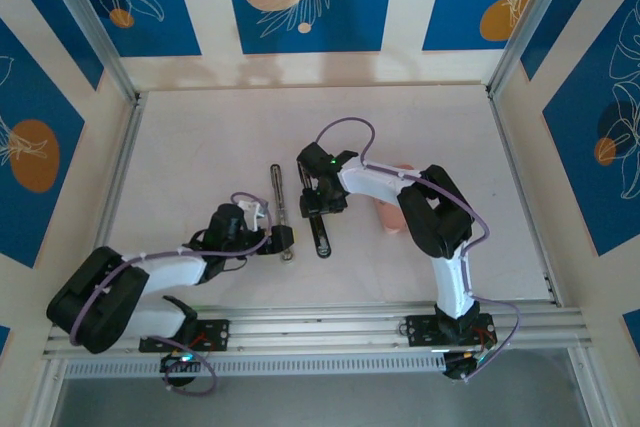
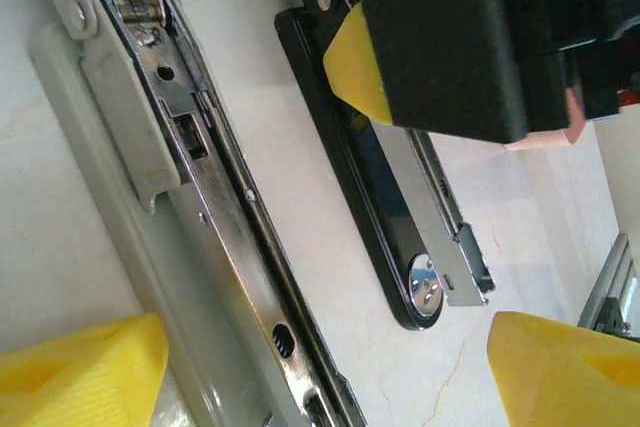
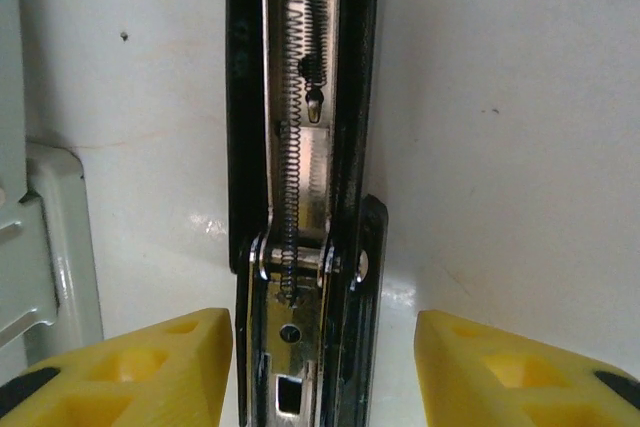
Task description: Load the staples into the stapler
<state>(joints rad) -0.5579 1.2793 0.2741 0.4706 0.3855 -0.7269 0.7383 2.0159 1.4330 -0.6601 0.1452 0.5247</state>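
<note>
At the near left of the tabletop [image 1: 200,137], the left jaws stand spread, the opened stapler's [image 1: 322,239] grey base between their yellow fingertips [image 2: 80,367]. Just beyond, the right jaws hang spread astride the spring-loaded magazine [image 3: 300,147], touching neither side. Farther right, a salmon-pink tray [image 1: 388,219] peeks from behind the right arm; the staples on it cannot be made out.

No text, label, brand, number or sign is legible on anything in view.
</note>
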